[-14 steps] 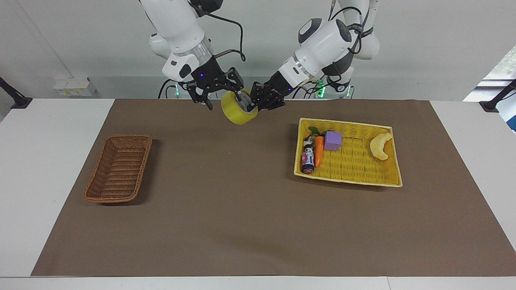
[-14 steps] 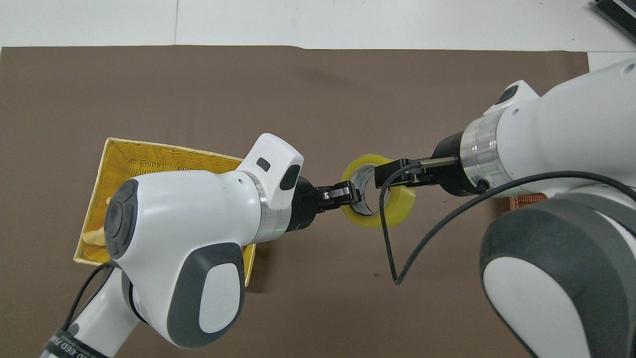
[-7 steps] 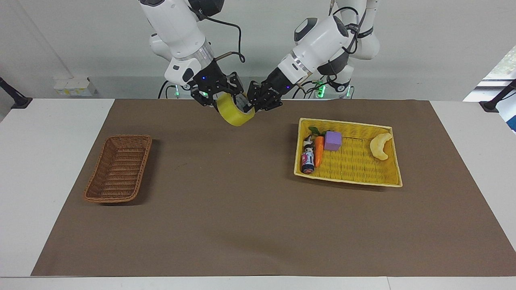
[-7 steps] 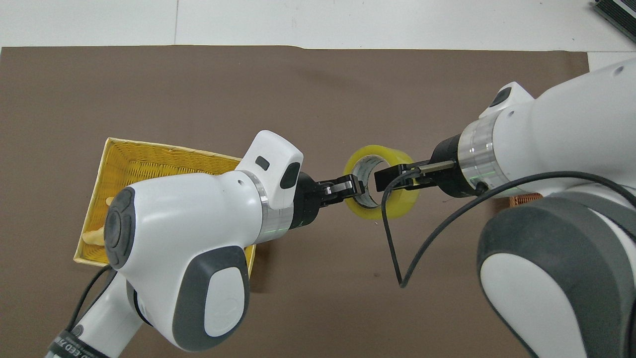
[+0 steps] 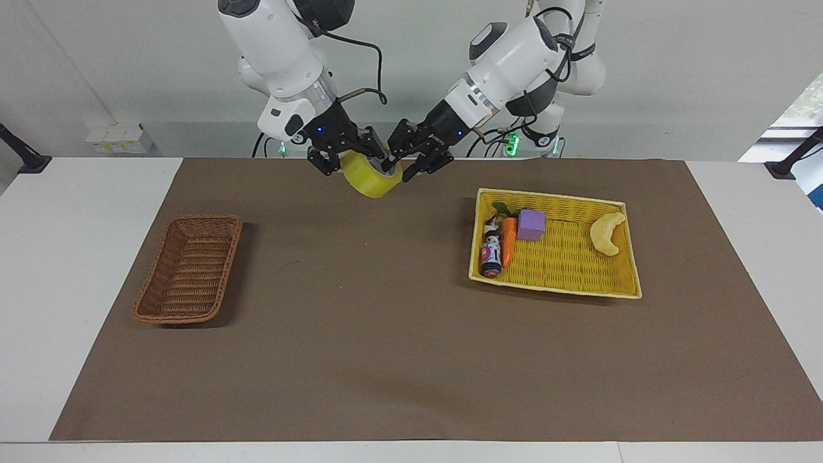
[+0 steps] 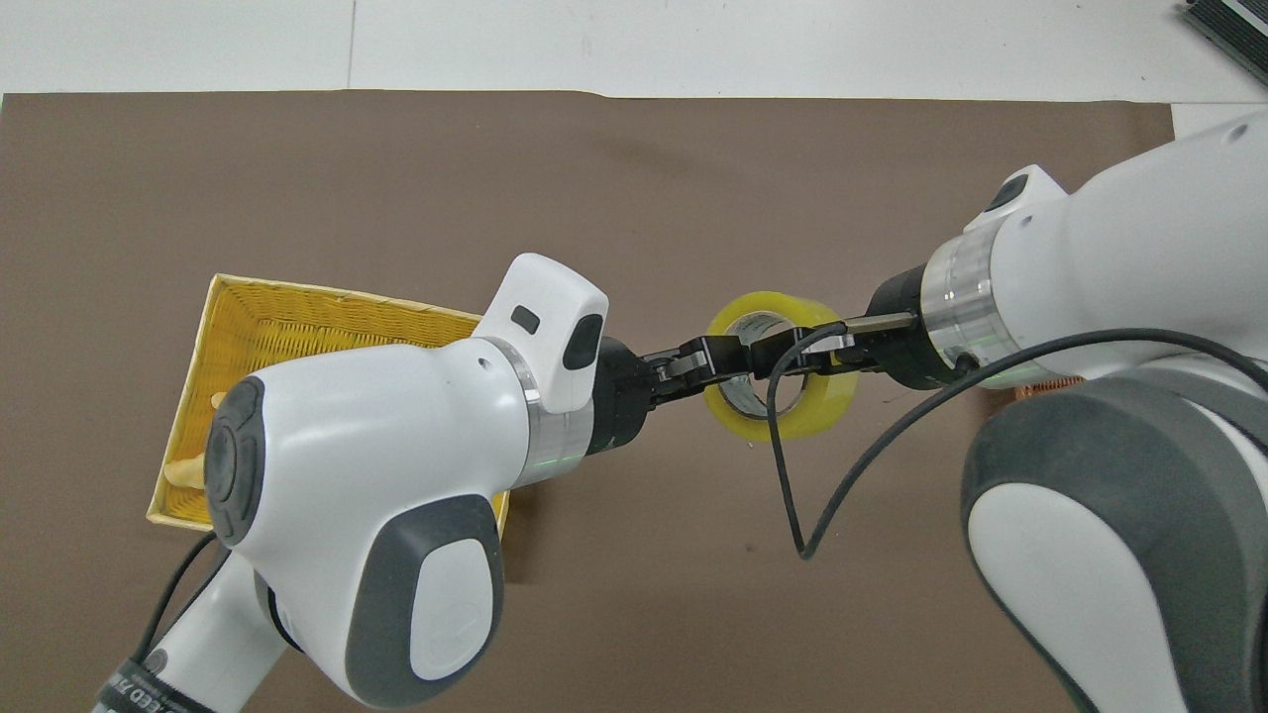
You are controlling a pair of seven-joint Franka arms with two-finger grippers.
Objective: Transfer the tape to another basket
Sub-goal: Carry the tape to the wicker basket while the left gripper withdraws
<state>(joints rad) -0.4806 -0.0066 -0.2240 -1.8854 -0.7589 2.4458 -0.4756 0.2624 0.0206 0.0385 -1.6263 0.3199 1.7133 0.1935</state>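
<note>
Tape roll, stiff, light and slick-sided, hangs above the desk, best pinched through its wall as the right hand clamps it while the left hand spreads apart

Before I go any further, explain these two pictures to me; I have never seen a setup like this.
Two white robot arms stand at a table covered by a brown mat. One picture looks at them from across the table; the other looks down from above their own end. Each arm ends in a two-fingered tool. The right tool is shut on a roll of yellow tape, holding it in the air over the mat. The left tool is open at the roll's rim. On the mat lie a brown wicker basket toward the right arm's end and a yellow basket toward the left arm's end, holding a carrot, a purple block, a pale crescent toy and a small bottle.
</note>
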